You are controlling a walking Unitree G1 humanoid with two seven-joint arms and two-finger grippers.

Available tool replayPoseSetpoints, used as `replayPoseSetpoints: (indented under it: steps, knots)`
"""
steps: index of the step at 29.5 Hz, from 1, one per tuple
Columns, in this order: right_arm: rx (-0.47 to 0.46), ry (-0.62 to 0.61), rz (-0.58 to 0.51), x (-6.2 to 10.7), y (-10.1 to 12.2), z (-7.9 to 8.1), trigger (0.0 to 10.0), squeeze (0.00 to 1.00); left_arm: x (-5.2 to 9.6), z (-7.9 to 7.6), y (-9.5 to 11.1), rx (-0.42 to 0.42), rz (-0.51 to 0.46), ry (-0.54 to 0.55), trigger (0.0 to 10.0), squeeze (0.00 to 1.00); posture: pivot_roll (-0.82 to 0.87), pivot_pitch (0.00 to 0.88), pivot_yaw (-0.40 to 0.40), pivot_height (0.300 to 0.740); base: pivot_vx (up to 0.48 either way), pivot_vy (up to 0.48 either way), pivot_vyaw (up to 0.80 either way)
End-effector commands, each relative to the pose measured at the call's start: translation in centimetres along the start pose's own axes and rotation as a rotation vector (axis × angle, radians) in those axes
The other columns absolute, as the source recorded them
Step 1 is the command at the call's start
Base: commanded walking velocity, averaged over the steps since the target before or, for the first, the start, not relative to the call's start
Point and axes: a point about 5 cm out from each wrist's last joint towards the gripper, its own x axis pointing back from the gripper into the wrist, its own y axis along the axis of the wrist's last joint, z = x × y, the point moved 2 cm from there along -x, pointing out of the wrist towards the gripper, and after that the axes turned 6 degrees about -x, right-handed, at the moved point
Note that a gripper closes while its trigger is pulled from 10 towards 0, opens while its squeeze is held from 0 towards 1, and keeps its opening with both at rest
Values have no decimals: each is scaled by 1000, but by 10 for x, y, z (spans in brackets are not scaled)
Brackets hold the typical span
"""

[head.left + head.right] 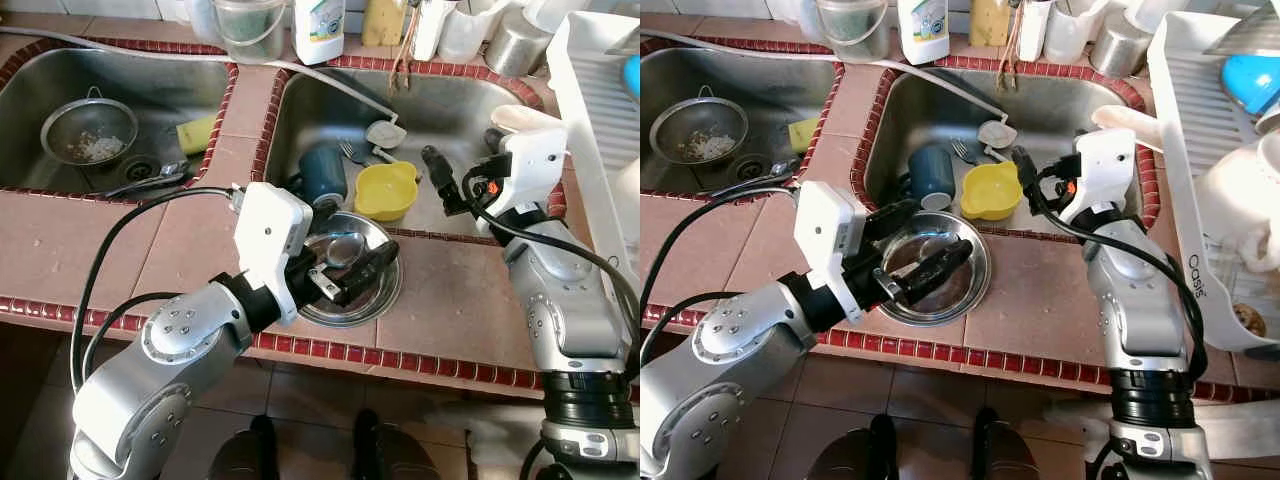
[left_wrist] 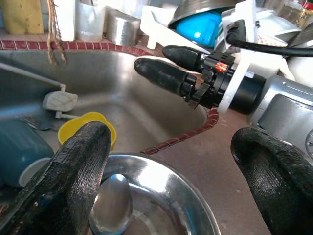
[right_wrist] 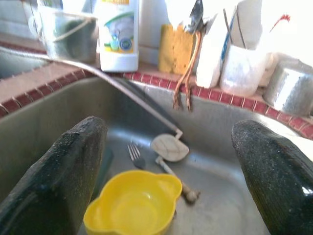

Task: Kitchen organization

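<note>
A steel bowl (image 1: 385,305) sits on the tiled counter at the front edge of the right sink, with a spoon (image 2: 111,205) lying in it. My left gripper (image 1: 350,245) hovers open just over this bowl, one finger on each side. Inside the sink lie a yellow bowl (image 1: 387,190), a blue mug (image 1: 322,172), a fork (image 3: 134,154) and a white leaf-shaped utensil (image 3: 168,147). My right gripper (image 1: 1050,170) hangs open above the sink's right side, pointing toward the yellow bowl (image 3: 134,208) and holding nothing.
A white dish rack (image 1: 1200,200) with a blue dish stands at the right. The left sink holds a strainer (image 1: 88,130) and a yellow sponge (image 1: 197,133). A soap bottle (image 1: 318,28), a sponge and several containers line the ledge behind the sinks.
</note>
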Motion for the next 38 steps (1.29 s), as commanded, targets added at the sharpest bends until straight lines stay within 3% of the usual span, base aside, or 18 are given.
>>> replayPoseSetpoints:
  steps: [1,6,14,15,16,18,19,27,30,31,38]
  knots:
    - [-8,-11,-25,4,2,-1,10000,0,2,5,-1,-13,2,13,10000,0,-71,290,24,740,0,0,0]
    - [-42,-23,-68,9,0,3,10000,0,2,36,0,-14,-17,137,10000,0,-73,263,23,740,0,0,0]
    - [-76,-26,-117,12,1,12,10000,0,5,72,-1,-24,-37,273,10000,0,-84,217,17,740,0,0,0]
    - [-88,-25,-123,12,2,13,10000,75,5,78,0,-26,-47,292,10000,0,-86,211,17,740,0,0,0]
    - [-100,-24,-131,12,2,14,10000,1000,5,83,1,-24,-59,303,10000,0,-89,197,18,740,0,0,0]
    - [-110,-23,-139,11,3,15,10000,1000,5,88,2,-24,-69,309,10000,0,-89,194,18,740,0,0,0]
    - [-115,-21,-141,11,3,16,10000,1000,5,91,2,-25,-75,318,10000,1000,-90,189,17,740,0,0,0]
    - [-131,-20,-175,5,9,21,10000,1000,1,109,6,-59,-107,363,10000,1000,-98,140,12,740,0,0,0]
    - [-120,-35,-188,3,11,22,10000,1000,0,117,6,-118,-95,393,10000,1000,-96,128,12,740,0,0,0]
    - [-112,-45,-188,4,10,22,10000,0,2,118,4,-135,-86,395,10000,0,-96,127,13,740,0,0,0]
    - [-112,-90,-185,7,4,23,10000,0,7,120,-9,-157,-50,423,10000,0,-90,123,17,740,0,0,0]
